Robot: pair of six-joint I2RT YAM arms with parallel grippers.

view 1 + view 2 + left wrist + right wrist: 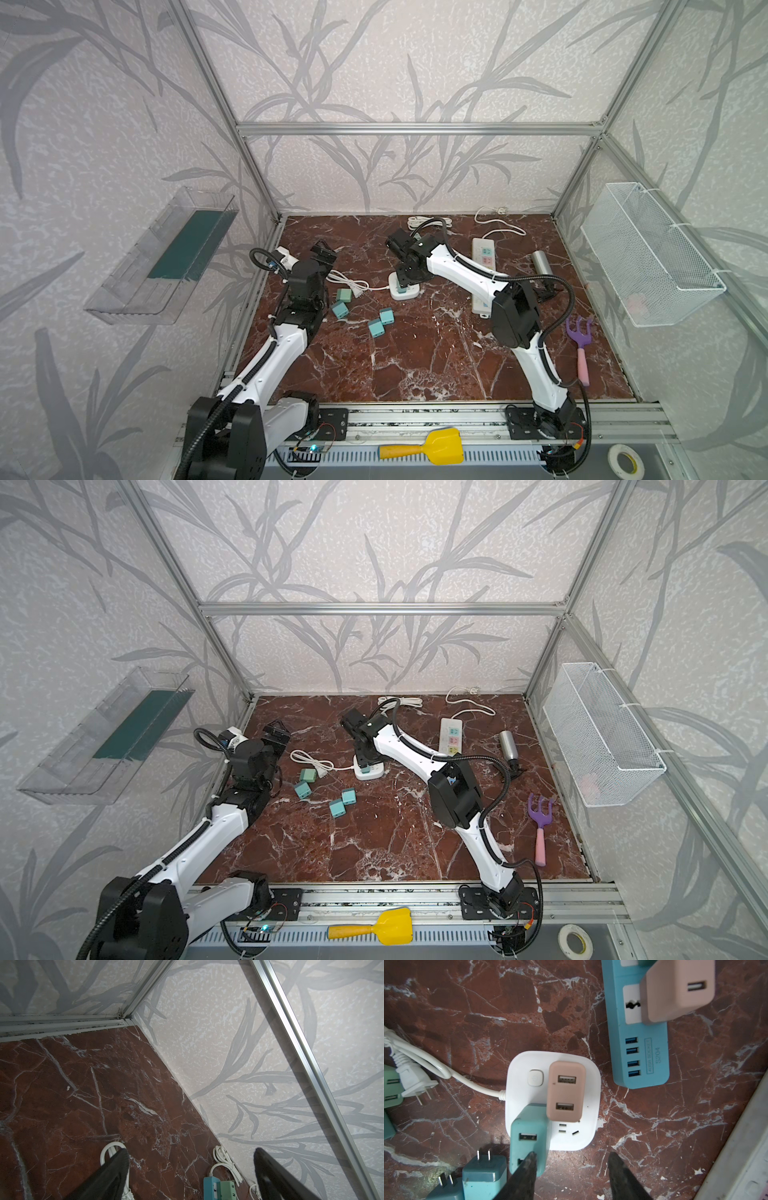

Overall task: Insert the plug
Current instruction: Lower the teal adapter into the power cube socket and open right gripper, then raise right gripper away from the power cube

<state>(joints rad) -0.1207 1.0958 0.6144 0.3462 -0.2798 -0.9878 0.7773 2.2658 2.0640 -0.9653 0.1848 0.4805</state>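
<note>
A white square power hub (591, 1093) lies on the marble floor with a pink adapter (566, 1093) plugged into it. A teal plug (529, 1126) stands tilted at the hub's edge. How far it sits in a socket I cannot tell. My right gripper (573, 1159) hovers over the hub (415, 293) with jaws open. One finger (527, 1169) overlaps the teal plug, and only bare floor shows between the two fingers. My left gripper (191, 1157) is open and empty near the back-left corner (324, 253).
Several loose teal plugs (376, 328) lie left of the hub. A blue strip (639, 1043) with a pink adapter lies beside the hub. A white power strip (483, 257), a silver cylinder (540, 262) and a purple rake (579, 336) sit on the right.
</note>
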